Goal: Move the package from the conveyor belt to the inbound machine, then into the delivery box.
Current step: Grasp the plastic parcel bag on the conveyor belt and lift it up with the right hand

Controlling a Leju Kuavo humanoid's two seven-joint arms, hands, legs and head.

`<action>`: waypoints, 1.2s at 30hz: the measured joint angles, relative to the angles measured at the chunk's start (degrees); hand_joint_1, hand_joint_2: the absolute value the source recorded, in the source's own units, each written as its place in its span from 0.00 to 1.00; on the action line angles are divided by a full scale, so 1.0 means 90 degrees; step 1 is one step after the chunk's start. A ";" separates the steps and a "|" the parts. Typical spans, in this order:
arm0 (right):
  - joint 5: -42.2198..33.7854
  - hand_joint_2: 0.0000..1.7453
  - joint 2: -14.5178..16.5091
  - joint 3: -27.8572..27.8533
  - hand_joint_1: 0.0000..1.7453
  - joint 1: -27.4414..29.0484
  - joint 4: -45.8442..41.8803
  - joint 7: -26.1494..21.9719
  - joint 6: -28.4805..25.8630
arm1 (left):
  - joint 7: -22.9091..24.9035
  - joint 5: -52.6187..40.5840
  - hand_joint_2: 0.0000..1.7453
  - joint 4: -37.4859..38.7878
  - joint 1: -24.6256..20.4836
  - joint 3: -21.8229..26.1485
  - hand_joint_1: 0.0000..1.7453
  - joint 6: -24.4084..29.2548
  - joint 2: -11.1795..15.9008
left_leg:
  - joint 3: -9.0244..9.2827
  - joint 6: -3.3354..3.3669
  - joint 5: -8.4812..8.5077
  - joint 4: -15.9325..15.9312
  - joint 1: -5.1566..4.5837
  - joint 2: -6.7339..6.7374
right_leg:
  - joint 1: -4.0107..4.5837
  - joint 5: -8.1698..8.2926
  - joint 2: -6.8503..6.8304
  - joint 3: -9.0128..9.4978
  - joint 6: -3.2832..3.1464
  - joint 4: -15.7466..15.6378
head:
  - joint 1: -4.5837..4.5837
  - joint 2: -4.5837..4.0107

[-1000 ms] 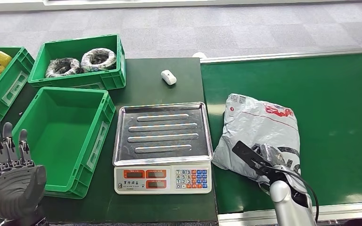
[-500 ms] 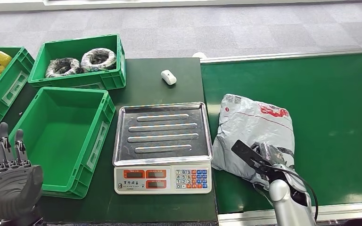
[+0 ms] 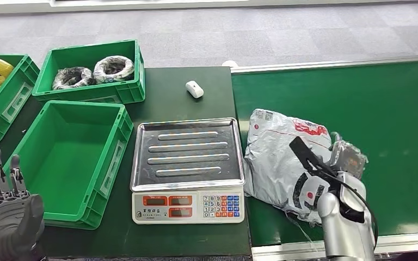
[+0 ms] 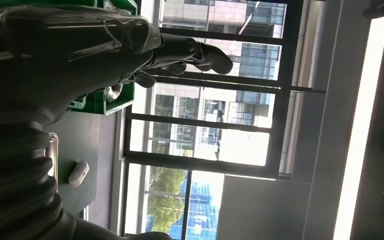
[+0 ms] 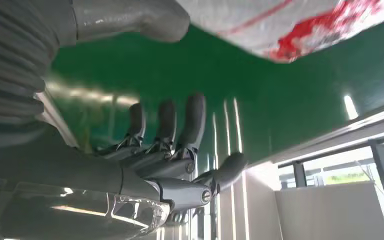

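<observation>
The grey plastic package with red print lies on the green conveyor belt, close beside the scale, whose steel tray is bare. My right hand is at the package's right edge, its thumb over the wrapping and its fingers spread. In the right wrist view the fingers stretch out along the belt with nothing in them, and the package lies past the thumb. My left hand hangs open at the near left, by the empty green box; its fingers are loosely spread.
A green bin holding black coils stands behind the empty box. Another bin with yellow coils is at the far left. A small white device lies on the dark table behind the scale. The belt's steel rail runs along the near edge.
The package has drifted left toward the scale. My right hand has lifted and moved to the package's right edge. My left hand has sunk a little.
</observation>
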 joint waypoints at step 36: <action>-0.2193 1.00 -0.2341 0.3706 0.00 -0.2121 0.3860 -0.3520 0.3916 | -0.0079 0.0497 1.00 0.0788 -0.0668 0.0069 0.00 -0.0259 0.0517 | -0.0001 0.0015 0.0011 0.0011 0.0001 -0.0034 | 0.0001 0.0004 -0.0034 0.0008 0.0007 -0.0001 | 0.0002 -0.0001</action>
